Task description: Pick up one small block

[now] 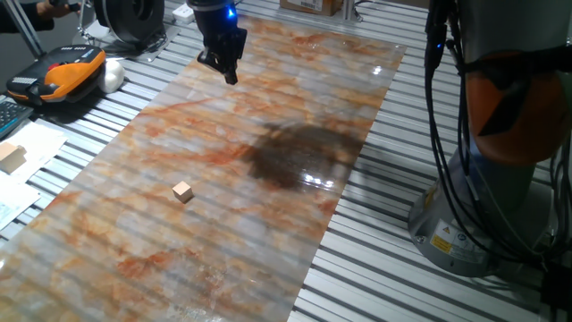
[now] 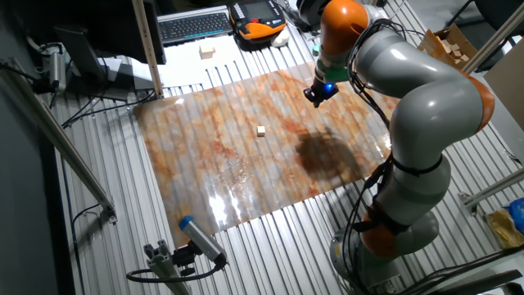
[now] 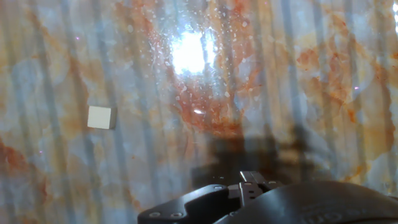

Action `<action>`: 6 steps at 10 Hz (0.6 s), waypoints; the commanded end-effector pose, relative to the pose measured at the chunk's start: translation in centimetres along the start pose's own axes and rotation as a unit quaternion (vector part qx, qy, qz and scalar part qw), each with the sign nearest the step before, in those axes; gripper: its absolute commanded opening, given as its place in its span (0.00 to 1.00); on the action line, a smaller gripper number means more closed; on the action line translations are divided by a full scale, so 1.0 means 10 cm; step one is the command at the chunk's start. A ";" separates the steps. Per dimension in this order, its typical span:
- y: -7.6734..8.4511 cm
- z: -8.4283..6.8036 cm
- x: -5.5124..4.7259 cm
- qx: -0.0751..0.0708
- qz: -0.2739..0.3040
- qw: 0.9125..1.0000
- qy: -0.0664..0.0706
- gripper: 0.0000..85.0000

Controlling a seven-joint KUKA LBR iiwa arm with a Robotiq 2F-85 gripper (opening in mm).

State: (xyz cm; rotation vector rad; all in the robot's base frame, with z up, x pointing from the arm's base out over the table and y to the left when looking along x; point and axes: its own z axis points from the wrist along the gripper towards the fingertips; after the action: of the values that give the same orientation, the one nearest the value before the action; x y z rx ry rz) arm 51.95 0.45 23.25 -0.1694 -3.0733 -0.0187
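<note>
The small block (image 1: 183, 191) is a tiny tan wooden cube lying alone on the marbled orange-and-grey sheet (image 1: 268, 224). It also shows in the other fixed view (image 2: 261, 130) and at the left of the hand view (image 3: 101, 117). My gripper (image 1: 222, 70) hangs above the far end of the sheet, well away from the block, and its dark fingers are shut with nothing between them. In the other fixed view the gripper (image 2: 318, 98) is to the right of the block. The hand view shows the black hand body (image 3: 249, 199) and the fingertips.
A larger pale wooden block (image 1: 9, 156) rests on papers left of the sheet. An orange-and-black device (image 1: 67, 72) and a keyboard (image 2: 196, 24) lie beyond the left edge. The robot's base (image 1: 465, 224) stands to the right, and a cardboard box of blocks (image 2: 450, 45) sits behind it.
</note>
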 end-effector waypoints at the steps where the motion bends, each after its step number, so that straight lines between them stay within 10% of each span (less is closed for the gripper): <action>1: 0.02 0.01 0.00 0.000 0.010 1.000 -0.002 0.00; 6: 0.14 -0.02 -0.05 -0.008 0.044 0.999 -0.003 0.00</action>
State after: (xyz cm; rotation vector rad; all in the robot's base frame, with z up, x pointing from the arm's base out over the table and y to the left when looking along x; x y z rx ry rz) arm 52.66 1.89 23.52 -0.3101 -3.0680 -0.0379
